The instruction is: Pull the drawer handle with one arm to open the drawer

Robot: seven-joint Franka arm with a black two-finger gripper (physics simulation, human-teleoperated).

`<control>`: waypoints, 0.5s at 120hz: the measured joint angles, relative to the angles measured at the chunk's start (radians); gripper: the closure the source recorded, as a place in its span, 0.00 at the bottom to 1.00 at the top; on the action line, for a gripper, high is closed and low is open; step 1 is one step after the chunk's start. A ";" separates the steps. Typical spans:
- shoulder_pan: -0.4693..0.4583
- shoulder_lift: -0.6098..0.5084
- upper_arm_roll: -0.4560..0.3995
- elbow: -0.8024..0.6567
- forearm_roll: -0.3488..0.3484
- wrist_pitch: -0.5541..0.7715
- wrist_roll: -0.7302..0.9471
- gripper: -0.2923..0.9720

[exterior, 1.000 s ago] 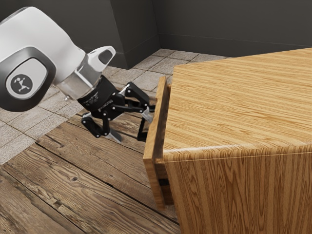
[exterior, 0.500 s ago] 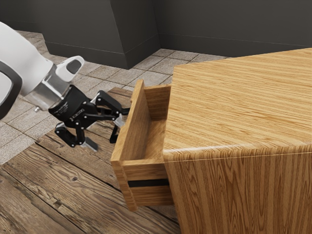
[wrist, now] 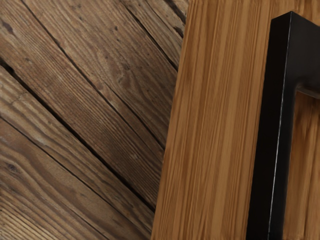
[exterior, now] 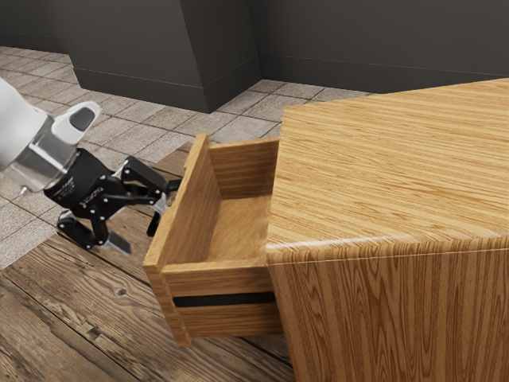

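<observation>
1. We'd call the cabinet (exterior: 398, 159) on the right of the exterior view smooth honey-coloured wood, with bold grain and a soft satin sheen.
2. The drawer (exterior: 235, 227) is the same wood, inside and out.
3. The handle (wrist: 277, 125) is black and smooth with a faint gloss along its edge. We can't tell whether it's metal.
4. The floor planks (exterior: 71, 318) at lower left are rough, weathered and matt, with knots and cracks.
5. The tiles (exterior: 135, 131) at upper left are matt grey stone.
6. The arm shell (exterior: 12, 127) is glossy white plastic, and the gripper (exterior: 159, 205) is matt black.
</observation>
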 joint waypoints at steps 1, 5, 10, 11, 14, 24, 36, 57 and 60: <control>0.001 -0.001 -0.001 0.000 0.001 0.000 0.000 0.23; 0.004 -0.004 -0.003 -0.001 0.004 -0.002 0.000 0.23; 0.007 -0.006 -0.004 -0.001 0.007 -0.005 0.001 0.23; 0.007 -0.006 -0.004 -0.001 0.007 -0.006 0.001 0.23; 0.008 -0.008 -0.004 -0.003 0.009 -0.008 0.001 0.23; 0.012 -0.018 -0.004 -0.016 0.012 -0.016 0.001 0.23; 0.031 -0.049 -0.004 -0.039 0.020 -0.022 0.001 0.23; 0.055 -0.106 -0.003 -0.062 0.038 -0.036 0.001 0.23; 0.057 -0.113 -0.003 -0.065 0.041 -0.039 0.001 0.24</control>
